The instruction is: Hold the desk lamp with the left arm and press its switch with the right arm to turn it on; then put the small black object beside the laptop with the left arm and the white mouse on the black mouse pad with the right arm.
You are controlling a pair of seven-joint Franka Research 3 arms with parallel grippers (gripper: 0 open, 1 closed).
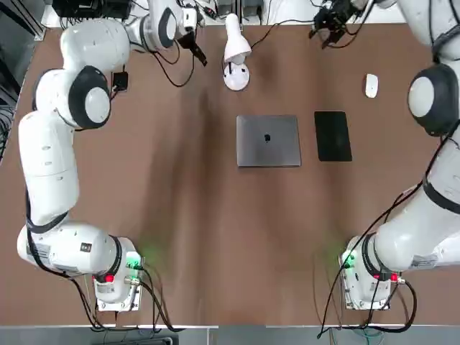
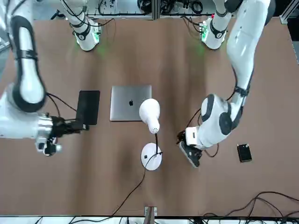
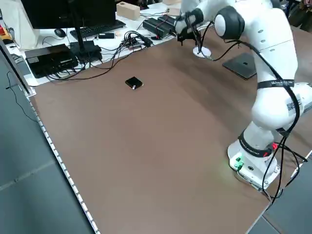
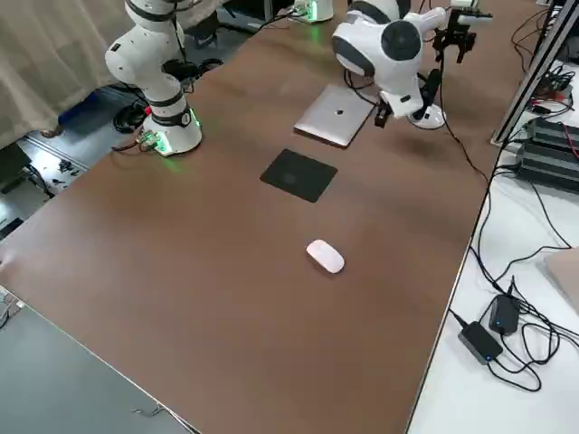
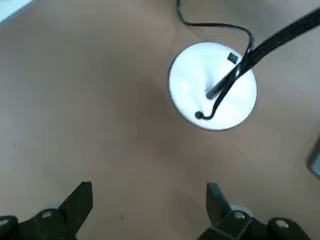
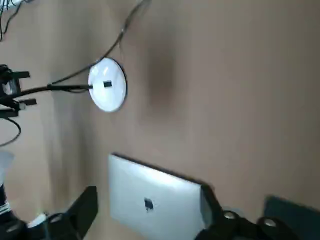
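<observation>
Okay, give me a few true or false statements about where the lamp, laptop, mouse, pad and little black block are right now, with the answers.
1. The white mouse lies on the black mouse pad. False: it lies on the bare table, apart from the pad.
2. The laptop is shut and lies beside the mouse pad. True.
3. The left gripper is closed around the desk lamp. False: its jaws are open and short of the lamp's base.
4. The small black object sits alone on the table, far from the laptop. True.
5. The right gripper holds the mouse. False: it is up over the table, holding nothing.
</observation>
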